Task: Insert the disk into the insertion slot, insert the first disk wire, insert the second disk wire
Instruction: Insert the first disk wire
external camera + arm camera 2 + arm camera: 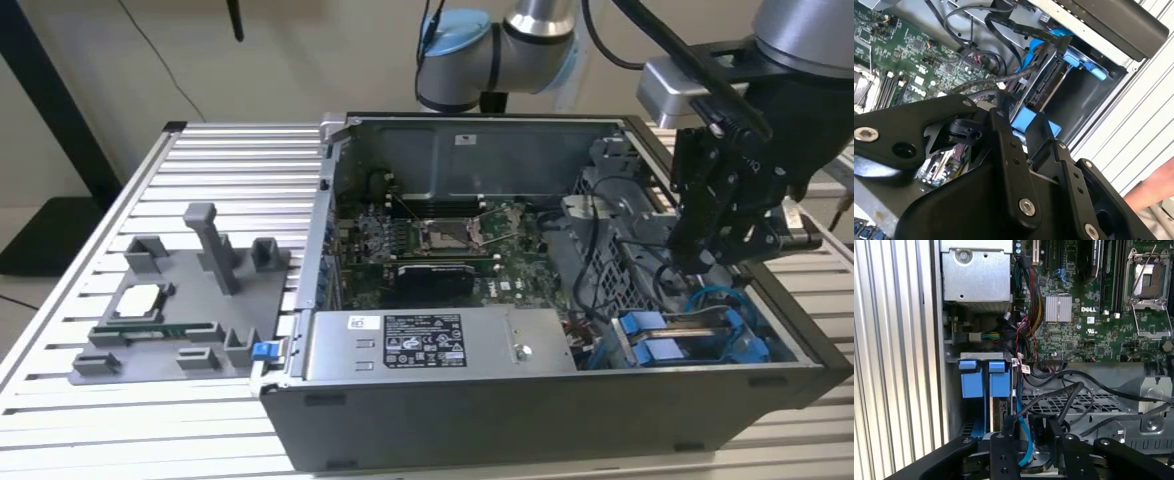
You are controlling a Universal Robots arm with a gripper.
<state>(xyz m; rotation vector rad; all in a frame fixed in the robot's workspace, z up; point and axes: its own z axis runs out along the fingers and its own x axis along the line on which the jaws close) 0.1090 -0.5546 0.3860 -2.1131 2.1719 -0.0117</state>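
Gripper [705,258] low over the open computer case [561,420], above the near corner on the exterior view's right, just over the drive cage. Gripper open, with black linkage showing in both wrist views and a black wire [1019,415] running up from close beside it. Disk [1050,75] already seated in the slot [667,325] of that cage, clipped in its blue frame, connector end facing the inside of the case in the second wrist view. Two blue tabs [968,379] side by side at the cage front in the first wrist view, close against the case wall. Thin blue cable [714,295] looped over the cage top beneath the gripper. Several black wires [1094,390] draped across the perforated metal plate beside the cage. Grey power-supply box [441,345] along the near edge of the case, between the cage and the near corner on the exterior view's left. Green motherboard [441,240] on the case floor behind it. Grey fixture plate [187,300] on the slatted table [80,430], beside the case on the exterior view's left. Part of a person's arm [1154,192] near the table edge in the second wrist view.
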